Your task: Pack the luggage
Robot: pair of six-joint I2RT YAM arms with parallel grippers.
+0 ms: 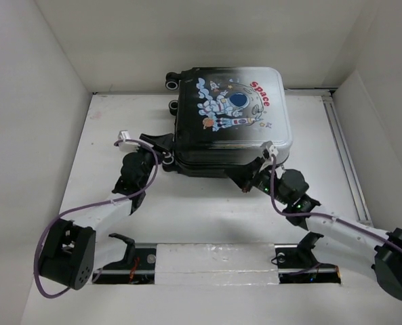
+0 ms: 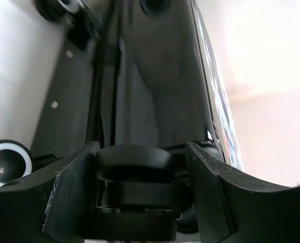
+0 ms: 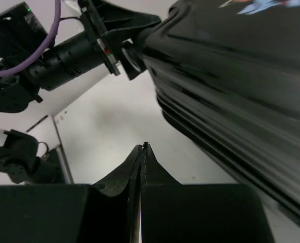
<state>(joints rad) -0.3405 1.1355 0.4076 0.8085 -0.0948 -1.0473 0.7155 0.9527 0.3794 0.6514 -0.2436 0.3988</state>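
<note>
- Toward the far edge of the table, about midway between its side edges, the luggage lies flat and closed. Its printed shell faces up, showing the cartoon astronaut and the red word "Space".
- At the luggage's far-left corner two black wheels stick out toward the table's left edge.
- At the near-left corner of the luggage sits the left end effector. In the left wrist view its two black fingers stand apart on either side of a black wheel. The wheel and its fork fill the gap between them, so it is grasping the luggage by that wheel.
- Beside that grip, low on the left of the same view, another wheel with a pale hub rests on the table.
- Near the luggage's near-right corner is the right end effector, clenched: its fingers meet along a thin line with nothing between them. It hangs over bare table, just beside the dark, ribbed side of the luggage, and does not touch it.
- Across the table in the right wrist view the left arm reaches the luggage's corner, with a purple cable running along it.
</note>
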